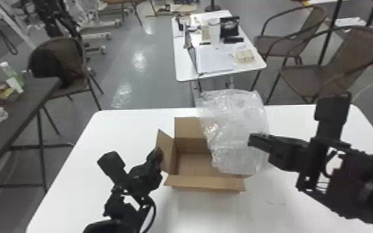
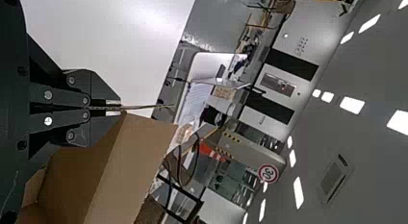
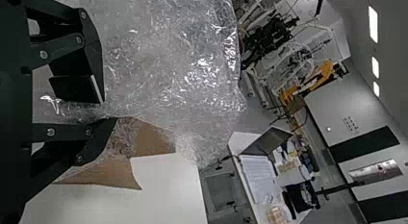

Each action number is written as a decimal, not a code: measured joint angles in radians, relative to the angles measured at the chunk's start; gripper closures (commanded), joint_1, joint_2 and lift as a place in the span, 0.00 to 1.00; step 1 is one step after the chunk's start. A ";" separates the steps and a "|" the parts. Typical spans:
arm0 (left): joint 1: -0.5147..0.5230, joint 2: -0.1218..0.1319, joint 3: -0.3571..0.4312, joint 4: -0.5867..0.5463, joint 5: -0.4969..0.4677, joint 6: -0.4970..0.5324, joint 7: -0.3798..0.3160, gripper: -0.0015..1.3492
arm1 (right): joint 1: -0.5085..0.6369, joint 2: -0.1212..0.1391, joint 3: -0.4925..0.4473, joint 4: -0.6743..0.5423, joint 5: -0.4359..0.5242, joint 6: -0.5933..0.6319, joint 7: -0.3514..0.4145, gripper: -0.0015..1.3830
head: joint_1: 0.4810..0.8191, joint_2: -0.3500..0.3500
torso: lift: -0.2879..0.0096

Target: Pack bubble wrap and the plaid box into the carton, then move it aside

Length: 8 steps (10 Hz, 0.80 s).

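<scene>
Head view has the carton (image 1: 195, 165) sitting open on the white counter (image 1: 80, 173), pretty much between my two arms, with its near flap (image 1: 206, 183) folded outward and the far flap (image 1: 185, 127) standing up. My left gripper (image 1: 158, 154) is at the carton's left flap (image 1: 167, 150), and honestly the wrist view settles it: the left gripper (image 2: 115, 107) has its fingers pressed together on the thin cardboard, with the flap's edge poking out past the tips. Over on the other side, my right gripper (image 1: 253, 140) has the big clear sheet of bubble wrap (image 1: 234, 124), all puffed up and crinkly. It's held up in the air over the carton's right side, covering part of the opening, and its top reaches past the far edge of the counter. Going by the right wrist view, the right gripper (image 3: 108, 111) is clamped on a bunched bit of the wrap, so the fingers stand a little apart with plastic squished between the tips, and the rest of the sheet balloons out beyond them. Behind all that there's another white table (image 1: 184, 66) loaded with stuff, a couple of brown chairs (image 1: 331, 66) off to the right, and a dark table (image 1: 29, 99) on the left with a green bottle (image 1: 13, 77) on it.
</scene>
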 measured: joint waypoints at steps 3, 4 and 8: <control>-0.002 -0.004 -0.015 0.005 0.001 -0.022 0.023 0.90 | -0.023 0.044 0.063 0.175 -0.012 -0.110 -0.001 0.78 | 0.63 0.85 | 0.88; 0.001 -0.004 -0.026 0.005 0.000 -0.041 0.059 0.90 | -0.025 0.045 0.073 0.197 0.003 -0.124 -0.002 0.78 | 0.63 0.86 | 0.88; 0.017 -0.001 -0.077 0.002 0.012 -0.090 0.136 0.90 | -0.046 0.045 0.081 0.250 0.068 -0.121 -0.033 0.78 | 0.63 0.83 | 0.88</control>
